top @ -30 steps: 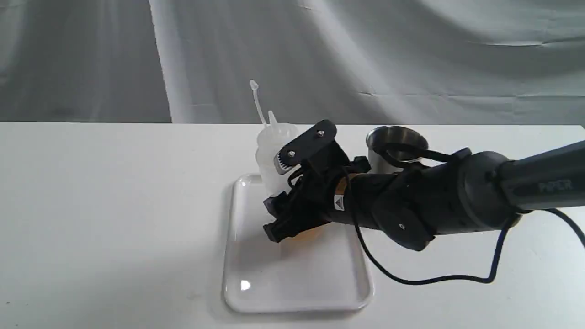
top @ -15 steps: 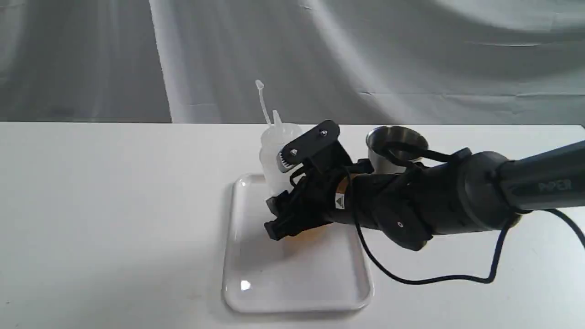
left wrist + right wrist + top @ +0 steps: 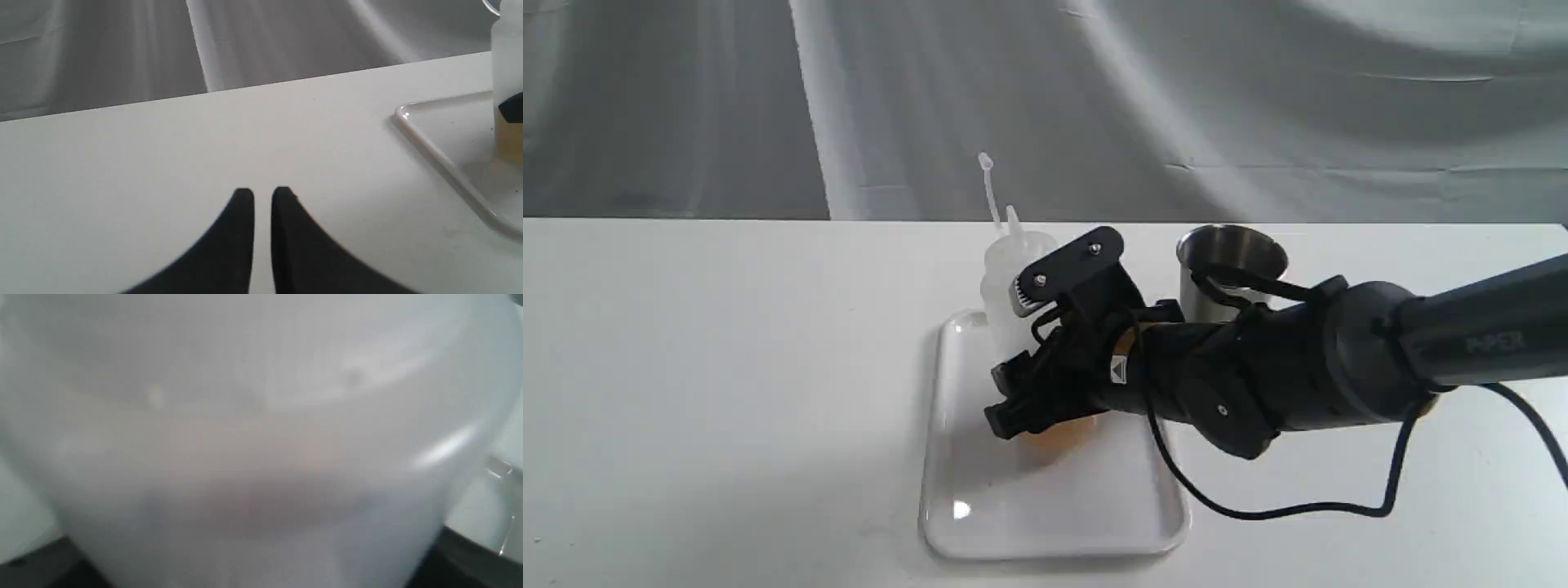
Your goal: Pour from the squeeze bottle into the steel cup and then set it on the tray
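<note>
The bottle (image 3: 1011,278) stands upright over the tray (image 3: 1054,506), its foot over about the tray's middle in the exterior view, with its nozzle (image 3: 1011,219) pointing to 12 o'clock. The right tool (image 3: 1013,359) grasps it around the lower body, one jaw on each side, and in the right wrist view the bottle's pale wall fills almost the whole picture. A low band of amber liquid (image 3: 508,139) shows at the bottle's foot in the left wrist view. From there the base looks down at the tray's floor or just above it. Whether it bears its own weight I cannot tell.

The cup (image 3: 1230,247) sits on the worktop (image 3: 727,367) at about 2 o'clock from the tray, upright and well apart from the nozzle. What is inside it cannot be seen.

Judging by the upright bottle, away from the cup and over the tray, the pour looks finished and the placing is nearly done. What seems left is to settle the base flat, let the right tool go, and draw the arm clear without tipping the tall, light bottle.

The left tool (image 3: 262,196) hangs over bare worktop at about 9 o'clock from the tray, with its jaws nearly together and nothing between them.
</note>
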You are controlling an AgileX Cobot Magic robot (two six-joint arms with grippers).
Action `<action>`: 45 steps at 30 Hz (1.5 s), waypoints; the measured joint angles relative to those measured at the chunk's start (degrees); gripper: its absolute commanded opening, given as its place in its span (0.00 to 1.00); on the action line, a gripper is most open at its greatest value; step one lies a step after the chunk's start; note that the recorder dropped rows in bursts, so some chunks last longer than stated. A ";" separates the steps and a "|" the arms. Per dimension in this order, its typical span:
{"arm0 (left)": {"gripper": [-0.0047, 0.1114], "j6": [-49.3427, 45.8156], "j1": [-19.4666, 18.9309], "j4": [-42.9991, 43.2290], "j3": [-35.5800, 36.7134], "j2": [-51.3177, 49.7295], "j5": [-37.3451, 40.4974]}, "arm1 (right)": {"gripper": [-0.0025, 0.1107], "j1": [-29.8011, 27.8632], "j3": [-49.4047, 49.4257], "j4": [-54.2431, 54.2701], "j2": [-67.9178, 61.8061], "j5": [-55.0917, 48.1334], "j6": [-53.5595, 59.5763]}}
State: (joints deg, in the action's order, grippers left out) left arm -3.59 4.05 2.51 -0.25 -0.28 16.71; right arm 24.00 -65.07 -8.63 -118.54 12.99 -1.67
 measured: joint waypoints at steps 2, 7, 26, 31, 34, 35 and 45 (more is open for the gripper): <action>0.11 0.00 0.00 0.00 0.00 0.00 0.00 | 0.46 0.00 0.00 0.10 -0.19 0.00 0.00; 0.11 0.00 0.00 0.00 0.00 0.00 0.00 | 0.46 0.00 0.00 0.20 -0.29 0.11 0.00; 0.11 0.00 0.00 0.00 0.00 0.00 0.00 | 0.63 0.00 0.00 0.31 -0.42 0.45 0.13; 0.11 0.00 0.00 0.00 0.00 0.00 0.00 | 0.74 0.00 0.00 0.31 -0.42 -0.75 0.13; 0.11 0.00 0.00 0.00 0.00 0.00 0.00 | 0.77 0.00 0.00 0.31 -0.42 -0.82 0.24; 0.11 0.00 0.00 0.00 0.00 0.00 0.00 | 0.78 0.00 0.00 0.31 -0.42 -0.82 0.24; 0.11 0.00 0.00 0.00 0.00 0.00 0.00 | 0.87 0.00 0.00 0.31 1.11 -2.94 0.24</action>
State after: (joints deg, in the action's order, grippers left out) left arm -3.59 4.05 2.51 -0.25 -0.28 16.71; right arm 24.00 -65.07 -8.32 -117.43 10.05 -1.43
